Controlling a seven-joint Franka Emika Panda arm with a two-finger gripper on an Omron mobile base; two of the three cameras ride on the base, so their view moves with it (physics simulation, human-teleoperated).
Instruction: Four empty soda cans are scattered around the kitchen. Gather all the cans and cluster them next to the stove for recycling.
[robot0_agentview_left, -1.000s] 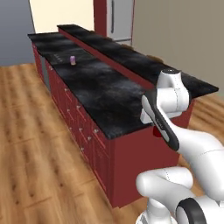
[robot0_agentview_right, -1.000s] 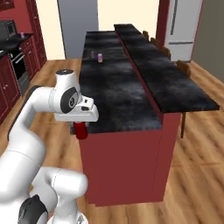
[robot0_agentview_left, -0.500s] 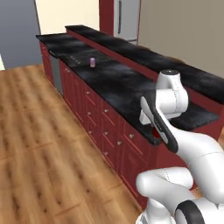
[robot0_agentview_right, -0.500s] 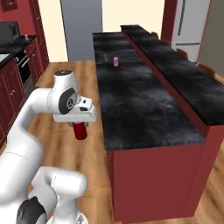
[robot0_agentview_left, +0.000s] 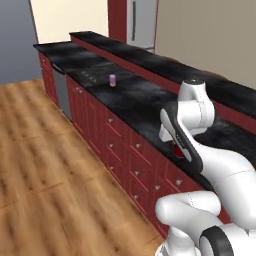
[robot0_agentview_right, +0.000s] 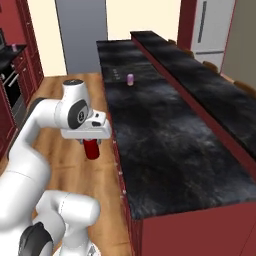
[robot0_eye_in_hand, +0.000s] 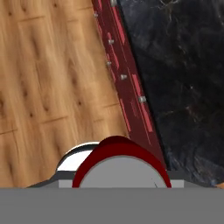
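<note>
You carried the red soda can (robot0_agentview_right: 91, 148) pinched in the gripper (robot0_agentview_right: 90, 141), jaws closed around it, near the counter (robot0_agentview_right: 170, 135) edge, for transport toward the stove (robot0_agentview_right: 114, 73).

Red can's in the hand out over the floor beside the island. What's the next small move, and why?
Probably keep carrying the red can forward along the counter toward the stove, since the hand grips it over the floor and a purple can already stands near there.

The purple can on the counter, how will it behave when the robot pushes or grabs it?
The purple can stands upright, small and narrow, so a sideways push probably tips it. Once down, its round body would likely roll on the flat counter. The task says it's empty, so it is probably light.
</note>
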